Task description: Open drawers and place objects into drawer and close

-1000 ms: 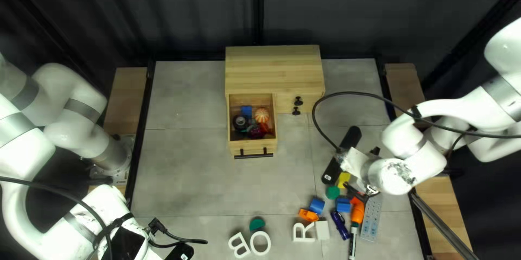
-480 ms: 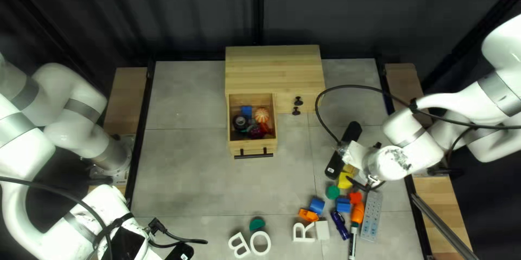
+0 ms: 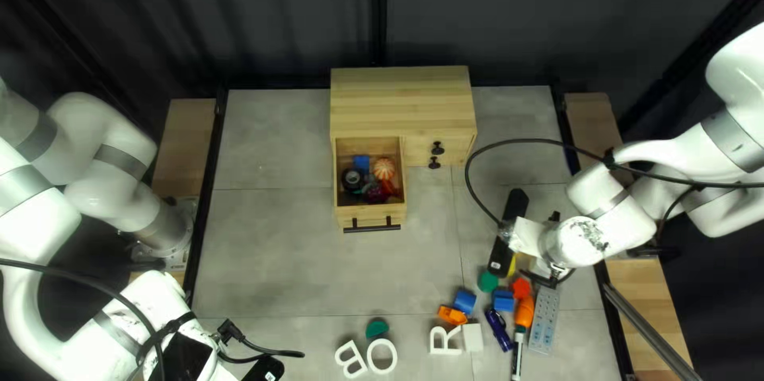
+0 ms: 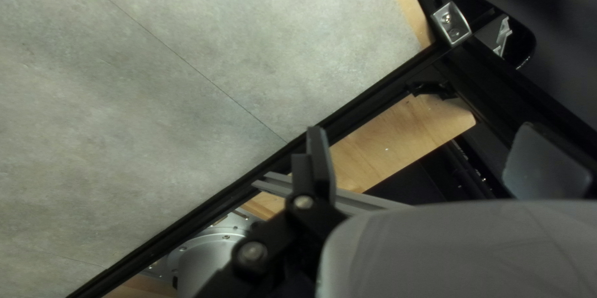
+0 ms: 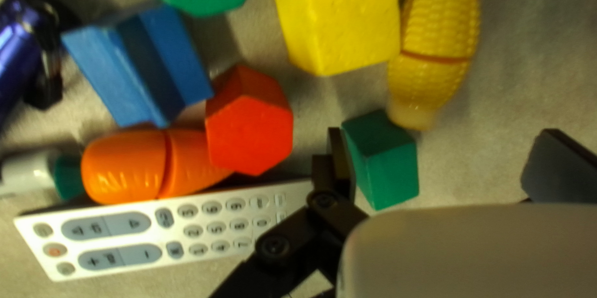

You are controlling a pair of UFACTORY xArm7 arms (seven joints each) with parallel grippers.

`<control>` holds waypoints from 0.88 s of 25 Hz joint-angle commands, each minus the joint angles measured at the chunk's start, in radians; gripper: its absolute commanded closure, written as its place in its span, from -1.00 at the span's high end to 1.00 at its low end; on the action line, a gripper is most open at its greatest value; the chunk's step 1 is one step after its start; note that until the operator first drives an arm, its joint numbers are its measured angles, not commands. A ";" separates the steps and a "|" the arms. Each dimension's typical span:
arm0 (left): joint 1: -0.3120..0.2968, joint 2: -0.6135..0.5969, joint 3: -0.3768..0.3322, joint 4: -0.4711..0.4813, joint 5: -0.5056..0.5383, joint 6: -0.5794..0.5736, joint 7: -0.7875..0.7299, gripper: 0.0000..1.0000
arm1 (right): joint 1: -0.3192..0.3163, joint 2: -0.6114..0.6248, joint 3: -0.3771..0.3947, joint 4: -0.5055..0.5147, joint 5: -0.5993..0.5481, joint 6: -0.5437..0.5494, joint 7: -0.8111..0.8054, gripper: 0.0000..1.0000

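In the top left view my left gripper [image 3: 231, 333] is at the lower left, my right gripper [image 3: 549, 276] above the pile at the right. The wooden cabinet [image 3: 402, 103] has its left drawer [image 3: 370, 213] pulled out, holding a blue block, a black ring, a striped ball and red items. In the right wrist view my right gripper [image 5: 449, 158] is open; a green block [image 5: 384, 164] lies close beside one finger, within the opening. Ahead are a yellow block [image 5: 342, 21] and toy corn [image 5: 435, 37]. In the left wrist view my left gripper [image 4: 432, 158] is open, nothing between its fingers.
Beside the right gripper lie a red block [image 5: 250, 127], blue block [image 5: 140, 65], toy carrot [image 5: 134, 167] and white remote [image 5: 168, 229]. Near the table's front are white letters [image 3: 382, 357], a green piece [image 3: 377, 328] and an orange piece [image 3: 452, 315].
My right gripper has shifted a little to the right in the top left view, and its wrist now covers more of the yellow block. The left arm and the drawer have stayed put.
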 commanded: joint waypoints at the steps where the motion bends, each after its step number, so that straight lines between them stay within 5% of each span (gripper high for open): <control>1: 0.000 0.000 0.000 0.000 0.000 0.000 0.000 1.00 | -0.006 0.000 -0.013 0.002 0.004 -0.002 -0.023 1.00; 3: 0.000 0.000 0.000 0.000 0.000 0.000 0.000 1.00 | -0.007 -0.002 -0.015 0.002 0.004 -0.001 -0.025 0.97; 7: 0.000 0.000 0.000 0.000 0.000 0.000 0.000 1.00 | -0.009 0.009 -0.017 -0.002 0.006 -0.017 -0.019 0.00; 13: 0.000 0.000 0.000 0.000 0.000 0.000 0.000 1.00 | -0.005 0.020 -0.016 -0.001 0.016 -0.026 -0.018 0.10; 17: 0.000 0.000 0.000 0.000 0.000 0.000 0.000 1.00 | -0.003 0.032 -0.016 0.004 0.022 -0.035 -0.021 -0.69; 22: 0.000 0.000 0.000 0.000 0.000 0.000 0.000 1.00 | -0.001 0.043 -0.016 0.002 0.025 -0.047 -0.024 -0.91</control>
